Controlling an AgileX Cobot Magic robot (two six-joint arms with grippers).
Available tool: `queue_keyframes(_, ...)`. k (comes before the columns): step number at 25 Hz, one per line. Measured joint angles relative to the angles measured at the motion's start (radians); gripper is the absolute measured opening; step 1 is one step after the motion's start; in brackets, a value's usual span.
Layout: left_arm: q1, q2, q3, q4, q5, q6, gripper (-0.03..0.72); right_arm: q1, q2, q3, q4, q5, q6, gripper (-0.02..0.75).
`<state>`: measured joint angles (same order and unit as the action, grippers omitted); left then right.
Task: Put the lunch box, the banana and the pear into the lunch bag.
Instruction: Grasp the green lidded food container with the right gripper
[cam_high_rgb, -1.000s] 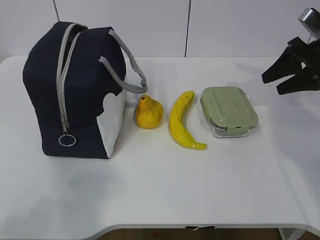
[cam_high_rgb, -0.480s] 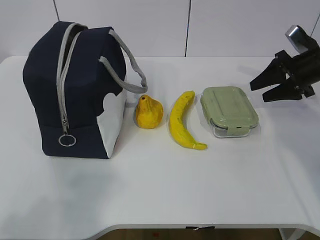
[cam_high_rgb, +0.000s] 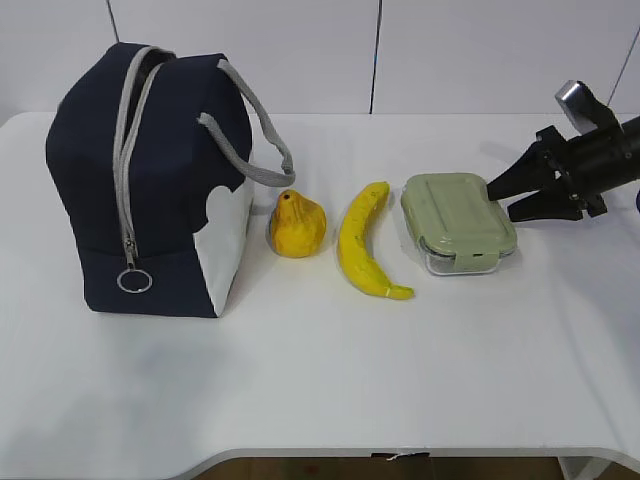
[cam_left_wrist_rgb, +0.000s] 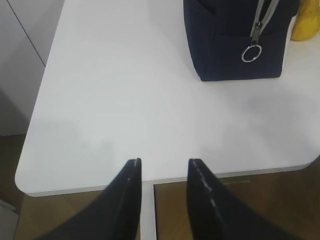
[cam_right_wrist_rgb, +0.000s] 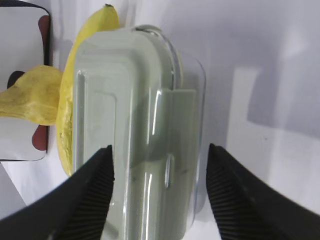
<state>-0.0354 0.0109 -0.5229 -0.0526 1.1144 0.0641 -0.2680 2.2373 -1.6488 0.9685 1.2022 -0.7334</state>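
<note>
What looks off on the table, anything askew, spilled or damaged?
Nothing stands out. The bag stands upright, zipper open. The pear, banana and lunch box sit in a row beside it, lid on, nothing spilled. The right gripper is open near the box, touching nothing.

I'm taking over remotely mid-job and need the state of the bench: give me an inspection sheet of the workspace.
Surface: white table, bare in front.
Lunch bag: upright at left, zipper appears open, ring pull hanging low.
Pear: on the table, right of the bag.
Banana: lying between pear and lunch box.
Lunch box: on the table, green lid on.
Clutter: nothing seen.
Left gripper: open, empty, over the table's near-left edge.
Right gripper: open, at the lunch box's right end, not gripping.
Cables: nothing seen.
Surroundings: white wall panels behind.
</note>
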Motion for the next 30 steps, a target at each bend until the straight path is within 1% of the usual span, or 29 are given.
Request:
queue_keyframes(10,0.0,0.0,0.0,0.0,0.0,0.0,0.241,0.006,0.034,0.0,0.068,-0.005,-0.047,0.471)
queue_keyframes(18,0.0,0.0,0.0,0.0,0.0,0.0,0.241,0.031,0.044,0.0,0.069,-0.011,-0.072,0.47)
queue_keyframes(30,0.0,0.0,0.0,0.0,0.0,0.0,0.241,0.032,0.05,0.0,0.069,-0.011,-0.086,0.47)
